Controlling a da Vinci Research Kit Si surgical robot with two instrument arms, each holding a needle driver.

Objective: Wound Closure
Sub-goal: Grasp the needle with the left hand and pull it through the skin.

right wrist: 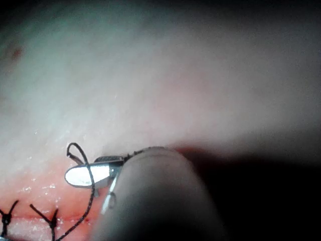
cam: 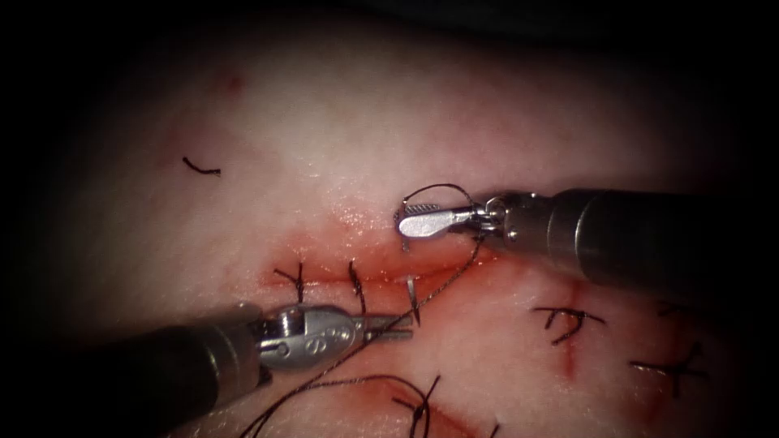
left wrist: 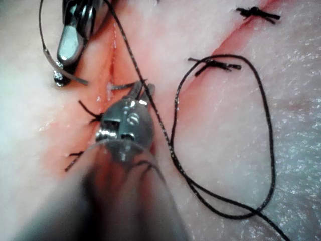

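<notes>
The curved needle (cam: 413, 298) stands in the tissue (cam: 503, 122) at the cut (cam: 365, 274), its shaft rising just below the cut line. The left tool (cam: 396, 328), jaws narrow, sits just beside the needle, whether gripping it I cannot tell. Above the cut, the right tool (cam: 414, 221) has its jaws open with thread (cam: 442, 191) looped around them.

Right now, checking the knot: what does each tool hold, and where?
Right tool: nothing, the thread is only looped around its jaws. Left tool: seemingly the needle, just below the cut.
</notes>
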